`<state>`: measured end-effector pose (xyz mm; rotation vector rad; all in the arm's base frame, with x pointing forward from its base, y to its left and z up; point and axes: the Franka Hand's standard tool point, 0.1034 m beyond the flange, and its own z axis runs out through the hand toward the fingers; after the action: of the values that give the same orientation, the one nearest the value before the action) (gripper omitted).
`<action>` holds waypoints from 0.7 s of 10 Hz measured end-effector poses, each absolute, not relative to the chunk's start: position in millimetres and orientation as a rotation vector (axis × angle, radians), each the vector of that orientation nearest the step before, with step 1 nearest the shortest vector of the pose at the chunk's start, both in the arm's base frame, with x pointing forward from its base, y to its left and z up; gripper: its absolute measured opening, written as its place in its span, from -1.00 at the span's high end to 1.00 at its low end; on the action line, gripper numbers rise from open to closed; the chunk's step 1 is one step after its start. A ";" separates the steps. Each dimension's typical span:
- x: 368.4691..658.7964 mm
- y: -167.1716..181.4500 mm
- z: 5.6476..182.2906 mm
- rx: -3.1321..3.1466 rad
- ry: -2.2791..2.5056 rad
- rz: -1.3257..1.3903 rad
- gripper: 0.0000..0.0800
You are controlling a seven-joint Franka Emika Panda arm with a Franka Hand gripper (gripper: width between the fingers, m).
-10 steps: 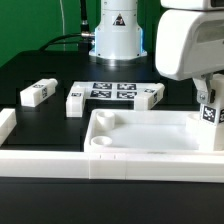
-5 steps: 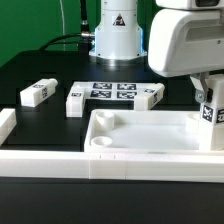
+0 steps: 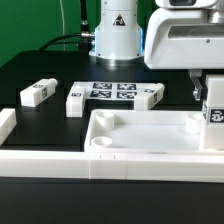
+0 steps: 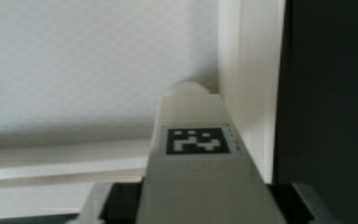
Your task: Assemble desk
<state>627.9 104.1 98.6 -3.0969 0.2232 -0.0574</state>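
The desk top (image 3: pixel 140 135), a white tray with a raised rim and round corner sockets, lies at the front of the table. My gripper (image 3: pixel 208 92) hangs over its end at the exterior view's right, shut on a square white leg (image 3: pixel 213 116) with a black-and-white tag. The leg stands upright, its lower end down at the tray's near corner. In the wrist view the held leg (image 4: pixel 197 150) runs out from between the jaws, its tip close against the tray's rim (image 4: pixel 247 70) over the pale tray floor (image 4: pixel 87 70).
Three more legs lie on the black table: one (image 3: pixel 37 93) at the exterior view's left, two (image 3: pixel 75 100) (image 3: pixel 150 95) beside the marker board (image 3: pixel 112 91). The low white border rail (image 3: pixel 45 160) runs along the front. The robot's base (image 3: pixel 115 35) stands behind.
The gripper has turned in place, and the leg still stands at the tray's corner. The other parts have not moved.
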 end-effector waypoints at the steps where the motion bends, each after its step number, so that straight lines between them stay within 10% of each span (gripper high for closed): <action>1: 627.9 104.5 98.6 -3.083 0.355 -0.055 0.27; 7: 629.3 82.8 98.8 -3.005 0.891 -0.056 0.27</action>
<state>629.3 82.8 98.8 -3.0048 0.8908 -0.0560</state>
